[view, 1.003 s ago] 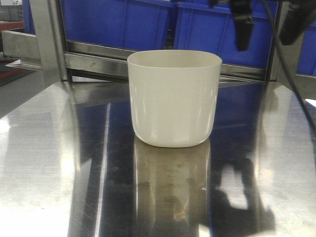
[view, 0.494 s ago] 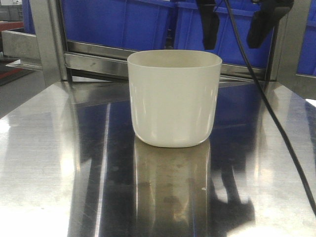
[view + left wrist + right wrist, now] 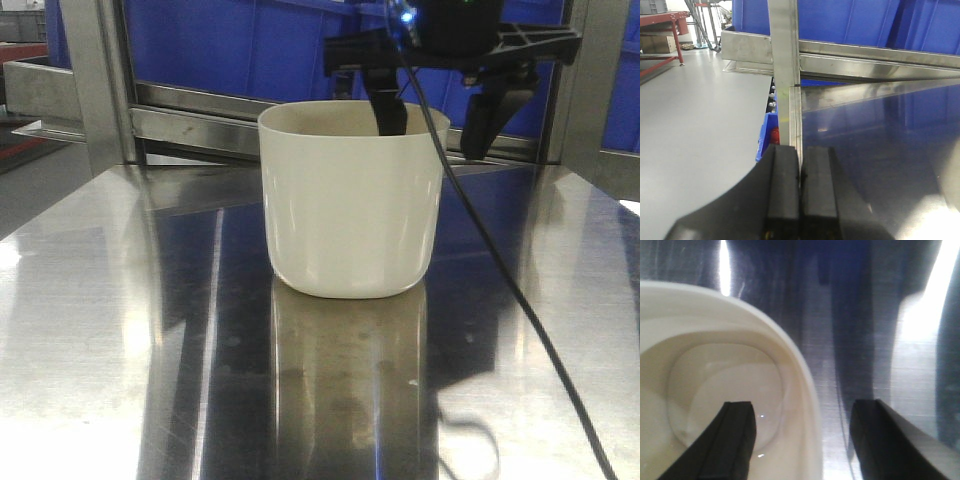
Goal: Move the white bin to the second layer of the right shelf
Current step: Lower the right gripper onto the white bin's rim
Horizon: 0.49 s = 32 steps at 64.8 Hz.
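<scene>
On the mirror-like steel surface point(image 3: 110, 330) a glossy cream-white bin point(image 3: 350, 205) is set upright, its walls tapered to a rounded base. Its right rim is straddled by the open right hand point(image 3: 436, 122), one finger inside, one outside. The left hand point(image 3: 800, 195) is seen closed and empty. Blue crates point(image 3: 250, 45) are shelved behind.

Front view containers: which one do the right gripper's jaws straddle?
The white bin on the steel table: the right gripper's open jaws sit either side of its wall. The blue crates stand behind, on the rack.
</scene>
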Motion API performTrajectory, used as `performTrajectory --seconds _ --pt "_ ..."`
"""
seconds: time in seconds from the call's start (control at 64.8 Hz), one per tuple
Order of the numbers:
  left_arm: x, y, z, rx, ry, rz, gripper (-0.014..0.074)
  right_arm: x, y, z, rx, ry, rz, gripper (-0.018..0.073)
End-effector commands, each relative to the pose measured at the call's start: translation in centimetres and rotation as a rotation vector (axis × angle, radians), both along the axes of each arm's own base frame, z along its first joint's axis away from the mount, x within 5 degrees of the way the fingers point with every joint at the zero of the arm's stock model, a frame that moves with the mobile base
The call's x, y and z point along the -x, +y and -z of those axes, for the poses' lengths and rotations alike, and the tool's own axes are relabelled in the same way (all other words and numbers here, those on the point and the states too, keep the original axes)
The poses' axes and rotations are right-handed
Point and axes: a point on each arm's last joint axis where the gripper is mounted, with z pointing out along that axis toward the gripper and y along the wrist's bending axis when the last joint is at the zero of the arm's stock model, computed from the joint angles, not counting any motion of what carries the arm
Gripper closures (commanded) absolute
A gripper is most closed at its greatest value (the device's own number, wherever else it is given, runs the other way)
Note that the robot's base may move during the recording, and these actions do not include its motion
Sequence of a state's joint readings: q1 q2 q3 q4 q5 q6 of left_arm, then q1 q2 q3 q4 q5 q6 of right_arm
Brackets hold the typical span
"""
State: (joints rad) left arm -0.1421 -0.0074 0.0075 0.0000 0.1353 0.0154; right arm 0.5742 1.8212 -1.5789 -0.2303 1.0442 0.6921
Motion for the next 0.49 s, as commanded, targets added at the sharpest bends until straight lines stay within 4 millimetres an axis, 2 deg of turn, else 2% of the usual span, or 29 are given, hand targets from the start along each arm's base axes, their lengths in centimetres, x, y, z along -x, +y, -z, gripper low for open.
performTrajectory --seconds 0.0,0.201,0.432,0.478 --pt "-0.04 -0.03 0.37 0.012 -0.065 0.003 0.0512 0.04 -0.53 -3.09 -0.045 -0.107 -0.012 0.0117" --pt "-0.04 -0.03 0.37 0.012 -0.065 0.003 0.0512 -0.14 -1.1 -3.0 -0.038 -0.093 0.007 0.0354" --pt "-0.04 -0.03 0.37 0.012 -0.065 0.003 0.0512 -0.23 -1.33 -2.98 -0.039 -0.089 0.015 0.051" --pt "-0.04 -0.03 0.37 0.012 -0.065 0.003 0.0512 -0.22 -1.33 -2.97 -0.038 -0.088 0.015 0.0516"
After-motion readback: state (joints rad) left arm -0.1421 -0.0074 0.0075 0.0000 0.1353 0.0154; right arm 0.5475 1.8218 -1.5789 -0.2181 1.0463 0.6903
